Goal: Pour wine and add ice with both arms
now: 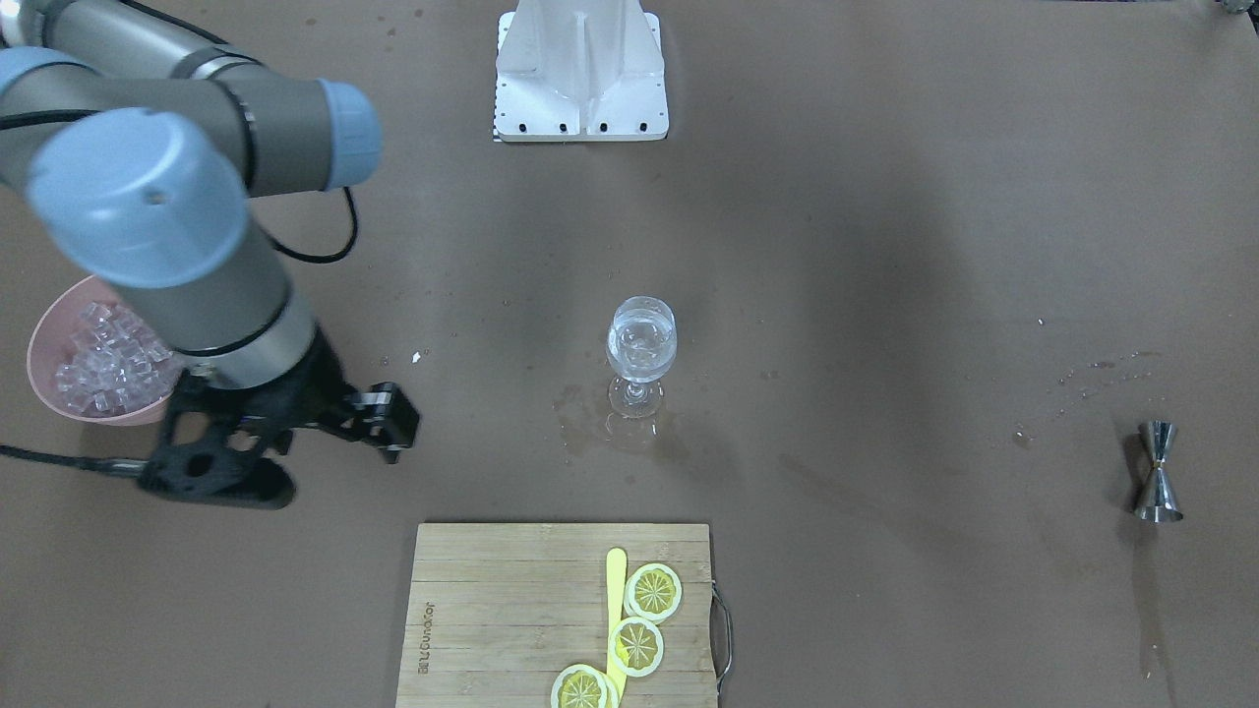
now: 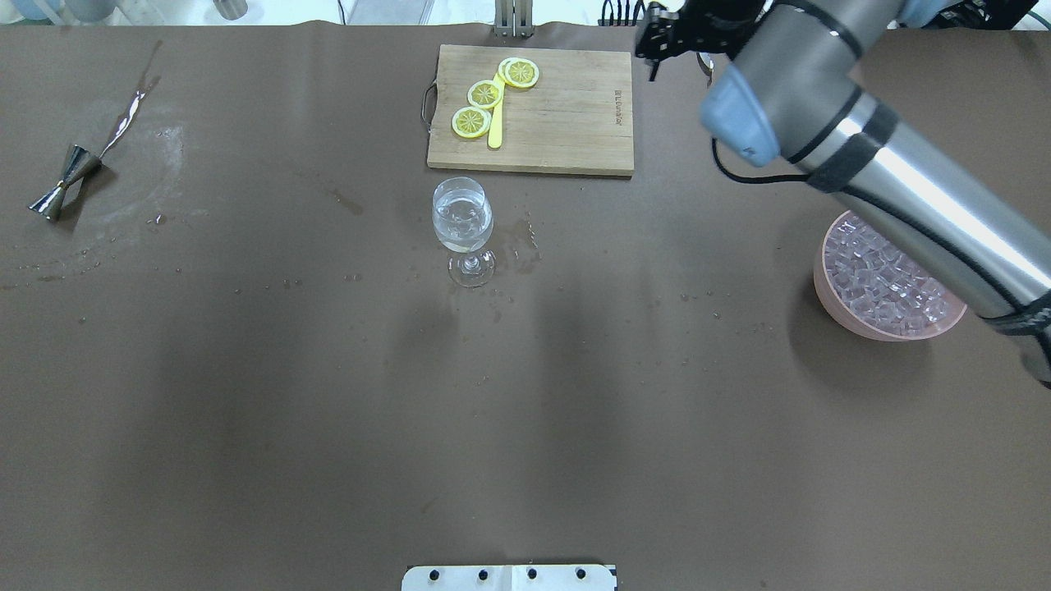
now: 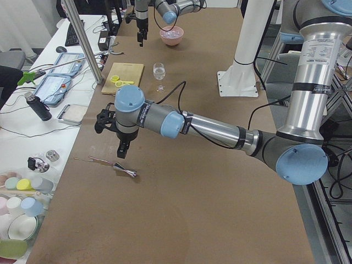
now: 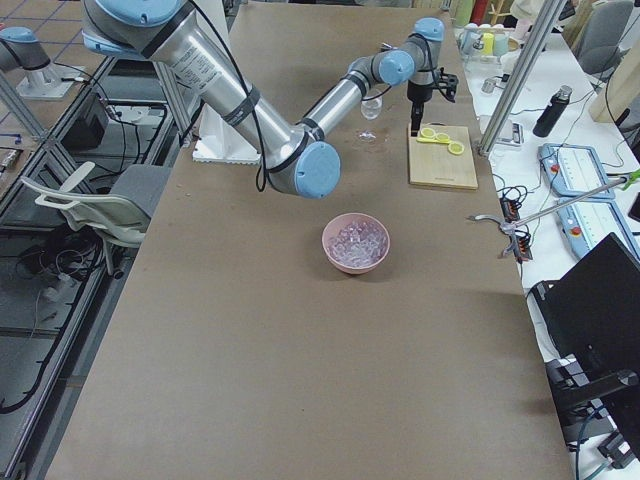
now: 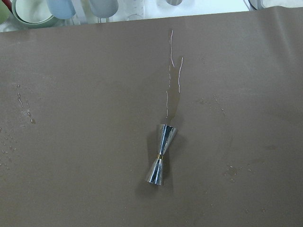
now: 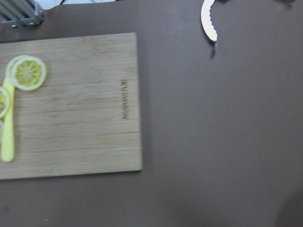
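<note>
Right arm (image 1: pixel 197 285) nearest; right hand (image 1: pixel 391 428) over bare tabletop (image 1: pixel 885 295) beside cutting board (image 1: pixel 511 610), opening cannot tell. Ice (image 1: pixel 103 359) heaped in pink bowl (image 1: pixel 35 344) beneath that arm. Wine (image 1: pixel 641 349) in glass (image 1: pixel 634 398) mid-tabletop. Left hand (image 3: pixel 121 154) above jigger (image 3: pixel 125 172), finger spread cannot tell.

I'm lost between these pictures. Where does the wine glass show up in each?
Front-facing: wine glass at centre, above the cutting board.
Overhead: glass left of centre, just below the board.
Exterior left: glass near the top, right of the board.
Exterior right: glass near the top, left of the board.
Left wrist: not in it.
Right wrist: no glass; the board shows.
Shared landmark: the cutting board.
</note>
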